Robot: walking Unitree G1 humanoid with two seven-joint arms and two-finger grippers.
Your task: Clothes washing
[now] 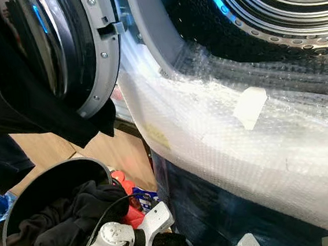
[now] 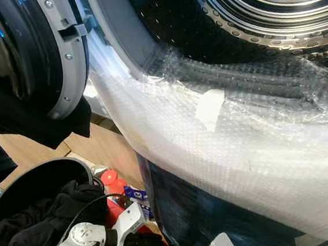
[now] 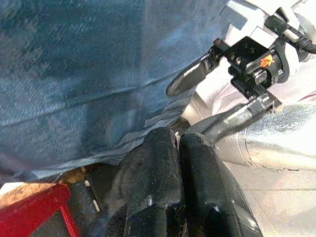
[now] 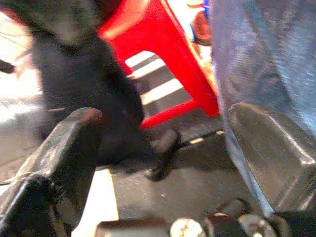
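Head views: one washing machine [image 1: 253,143] wrapped in bubble wrap, drum [image 1: 275,7] open, one door [image 1: 70,50] swung left with one black garment [image 1: 11,108] draped on it. One bucket [image 1: 20,198] holds dark clothes [image 1: 62,217]; the left arm [image 1: 120,238] bends beside it.

Left wrist view: left gripper [image 3: 178,163], jaws pressed together.

Right wrist view: right gripper [image 4: 168,148], jaws apart, near one red stool [image 4: 168,54].

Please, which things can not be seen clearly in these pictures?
- Drum: its inside is cut off by the top edge of the eye views.
- Black clothes in the bucket: how many pieces, too dark to tell.
- Right wrist view: blurred; the left gripper is unclear.
- Left gripper: closed fingers hide what is behind.
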